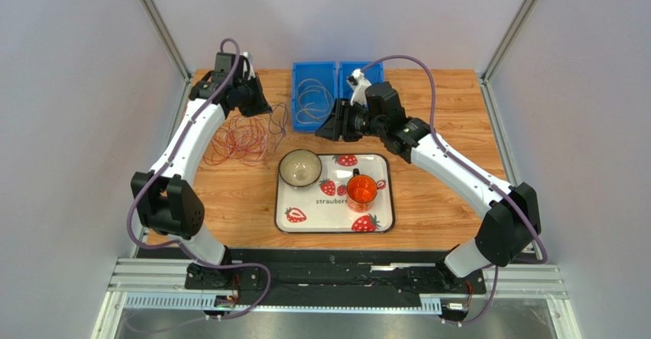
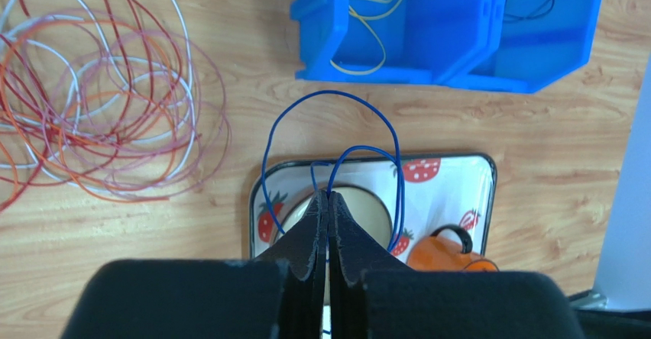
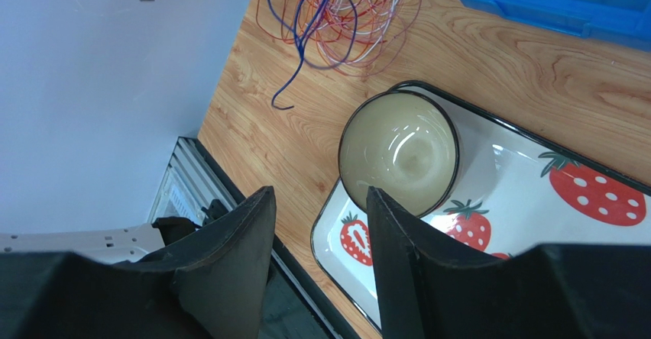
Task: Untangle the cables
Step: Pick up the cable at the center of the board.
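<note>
The cables lie as a loose tangle of red, orange and white wires (image 1: 241,140) on the wooden table at the left, also in the left wrist view (image 2: 99,102) and the right wrist view (image 3: 359,11). One thin blue cable (image 2: 328,92) loops out from my left gripper (image 2: 328,195), which is shut on it above the table. In the top view the left gripper (image 1: 260,108) hangs just right of the tangle, with the blue cable (image 1: 279,121) dangling below it. My right gripper (image 3: 319,198) is open and holds nothing; it hovers (image 1: 328,125) in front of the blue bins.
Two blue bins (image 1: 315,95) stand at the back; one holds a yellow wire (image 2: 367,26), the other a dark wire (image 2: 535,3). A strawberry-print tray (image 1: 336,221) carries a cream bowl (image 1: 299,168) and an orange cup (image 1: 361,189).
</note>
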Robot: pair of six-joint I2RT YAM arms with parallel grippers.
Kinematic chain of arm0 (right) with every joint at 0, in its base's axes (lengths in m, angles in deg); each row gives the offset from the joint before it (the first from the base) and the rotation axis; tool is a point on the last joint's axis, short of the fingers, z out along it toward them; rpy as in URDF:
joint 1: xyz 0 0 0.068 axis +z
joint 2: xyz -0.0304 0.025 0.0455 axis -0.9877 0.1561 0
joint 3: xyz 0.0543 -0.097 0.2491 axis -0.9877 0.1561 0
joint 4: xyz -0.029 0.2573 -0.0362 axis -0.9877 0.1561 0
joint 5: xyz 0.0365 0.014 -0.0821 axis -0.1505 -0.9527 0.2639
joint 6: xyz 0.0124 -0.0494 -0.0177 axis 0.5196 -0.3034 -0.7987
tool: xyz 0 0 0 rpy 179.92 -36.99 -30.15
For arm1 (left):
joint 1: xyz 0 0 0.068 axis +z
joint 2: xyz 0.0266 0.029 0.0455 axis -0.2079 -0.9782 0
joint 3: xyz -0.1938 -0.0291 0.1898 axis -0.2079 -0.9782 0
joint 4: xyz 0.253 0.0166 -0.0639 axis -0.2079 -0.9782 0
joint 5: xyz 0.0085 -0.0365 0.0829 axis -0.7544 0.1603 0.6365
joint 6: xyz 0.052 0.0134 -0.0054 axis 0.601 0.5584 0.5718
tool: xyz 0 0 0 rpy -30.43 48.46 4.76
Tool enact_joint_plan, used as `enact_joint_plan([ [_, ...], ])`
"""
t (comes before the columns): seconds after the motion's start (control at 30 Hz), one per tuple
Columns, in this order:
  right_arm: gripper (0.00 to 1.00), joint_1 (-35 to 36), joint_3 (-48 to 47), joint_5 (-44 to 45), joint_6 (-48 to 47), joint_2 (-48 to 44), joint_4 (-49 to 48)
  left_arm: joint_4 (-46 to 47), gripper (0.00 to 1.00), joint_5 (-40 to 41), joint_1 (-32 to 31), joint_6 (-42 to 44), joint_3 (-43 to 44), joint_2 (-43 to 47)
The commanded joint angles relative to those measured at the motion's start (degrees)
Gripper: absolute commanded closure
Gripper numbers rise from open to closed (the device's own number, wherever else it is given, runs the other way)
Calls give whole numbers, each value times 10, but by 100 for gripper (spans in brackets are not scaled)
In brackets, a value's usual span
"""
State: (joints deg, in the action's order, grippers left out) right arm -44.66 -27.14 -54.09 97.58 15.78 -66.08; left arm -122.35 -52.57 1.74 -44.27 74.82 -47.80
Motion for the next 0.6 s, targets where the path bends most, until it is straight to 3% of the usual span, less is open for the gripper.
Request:
enact_joint_plan([
  [0.0,49,10,-31,0,22,-9,-24,51,100,-22,-12,-12,-50,83],
  [0.23,49,56,-99,54,26,47,11,88,100,-28,-28,-27,-140,132],
  [0.57,56,78,-167,67,55,122,12,116,100,-56,-33,-42,-180,161],
])
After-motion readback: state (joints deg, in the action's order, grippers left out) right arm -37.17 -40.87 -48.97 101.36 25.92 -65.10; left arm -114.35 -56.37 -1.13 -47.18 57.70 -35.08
